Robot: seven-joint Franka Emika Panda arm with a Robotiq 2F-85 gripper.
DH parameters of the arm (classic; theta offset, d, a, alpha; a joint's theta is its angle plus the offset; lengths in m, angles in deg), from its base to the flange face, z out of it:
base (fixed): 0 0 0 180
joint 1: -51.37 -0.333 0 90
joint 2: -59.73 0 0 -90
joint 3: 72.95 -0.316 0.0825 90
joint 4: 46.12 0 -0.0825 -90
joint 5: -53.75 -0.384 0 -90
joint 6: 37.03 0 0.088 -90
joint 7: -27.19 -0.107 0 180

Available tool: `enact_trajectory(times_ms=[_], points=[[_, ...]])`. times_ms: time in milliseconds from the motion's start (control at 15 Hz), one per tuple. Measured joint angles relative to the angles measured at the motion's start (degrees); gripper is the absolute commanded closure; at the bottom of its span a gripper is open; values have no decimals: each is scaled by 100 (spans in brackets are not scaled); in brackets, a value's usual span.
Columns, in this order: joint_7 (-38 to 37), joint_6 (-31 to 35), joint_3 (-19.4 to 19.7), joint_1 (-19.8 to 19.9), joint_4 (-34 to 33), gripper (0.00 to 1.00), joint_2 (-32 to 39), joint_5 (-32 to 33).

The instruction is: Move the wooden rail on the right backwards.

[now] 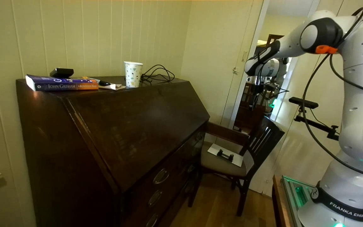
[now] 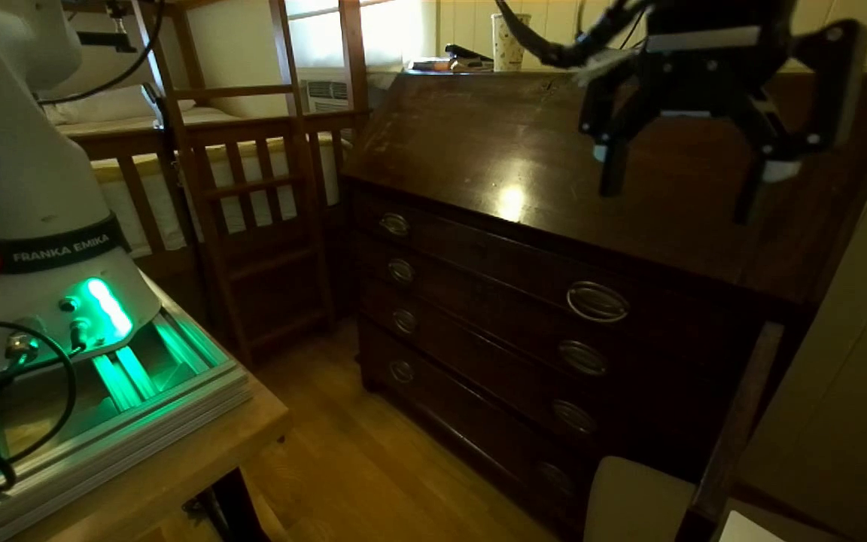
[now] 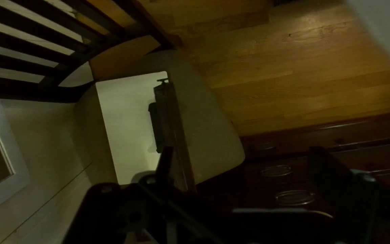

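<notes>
While the gripper (image 2: 678, 197) hangs with its fingers (image 2: 613, 169) spread and empty, the wooden rail (image 2: 738, 423) lies below, jutting out over the chair seat (image 2: 638, 498).
Its long axis runs out from the desk (image 2: 546, 256), so any push backwards, I'd guess, belongs at the free end (image 3: 161, 93), near the chair back (image 1: 271, 142). In the wrist view the gripper's dark bulk hides where it meets the desk; in an exterior view the free end is cropped.

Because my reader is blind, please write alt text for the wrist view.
Wooden rail jutting from a dark desk, seen from above, over a chair seat with a white panel. At the bottom, the open tool holds nothing.
</notes>
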Motion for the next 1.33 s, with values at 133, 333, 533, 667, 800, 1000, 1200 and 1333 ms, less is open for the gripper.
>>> enact_trajectory(times_ms=[133, 333, 533, 667, 800, 1000, 1200, 1333], points=[[89, -12, -344, 449, -597, 0, 531, 0], [43, -246, -667, 896, -1281, 0, 1106, 0], [33, -337, -697, 941, -1473, 0, 1232, 0], [26, -369, -703, 941, -1519, 0, 1232, 0], [24, -375, -703, 941, -1528, 0, 1232, 0], [23, -316, -844, 1034, -1525, 0, 1230, 50], [247, 219, -1219, 1326, -1513, 0, 1282, 49], [474, 519, -1476, 1578, -1524, 0, 1395, 44]])
